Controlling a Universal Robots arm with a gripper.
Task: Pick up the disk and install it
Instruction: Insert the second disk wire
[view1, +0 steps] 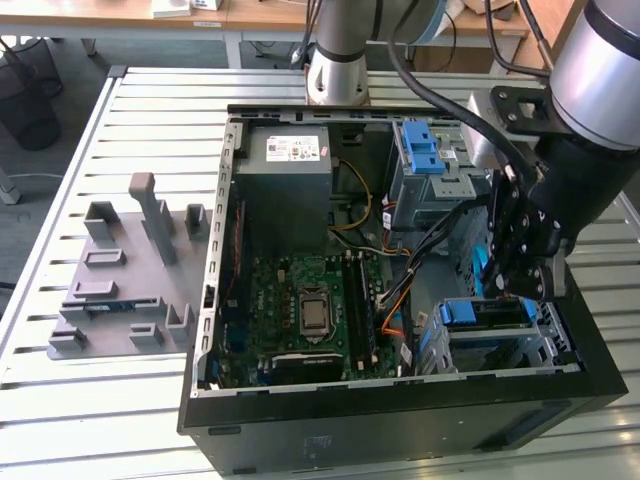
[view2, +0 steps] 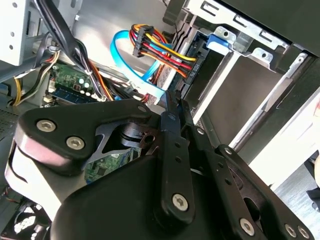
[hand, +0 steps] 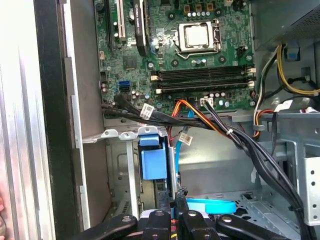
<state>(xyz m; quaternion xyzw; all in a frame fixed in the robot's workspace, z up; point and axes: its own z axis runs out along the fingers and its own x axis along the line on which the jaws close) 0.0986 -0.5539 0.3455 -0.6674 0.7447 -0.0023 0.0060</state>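
The disk lies in the drive cage at the case's front corner, on the exterior view's right, with its blue carrier frame showing at the cage mouth. Coloured power wires and a flat blue data cable reach its end. My gripper hangs just above that cage inside the case. In both wrist views its black fingers are pressed together, with nothing visibly between them. The blue cable runs right beside the fingertips.
The open computer case lies on a slatted metal table. Inside are the motherboard, a grey power supply box, a second cage with a tall blue latch and black cable bundles. A grey fixture plate sits on the exterior view's left.
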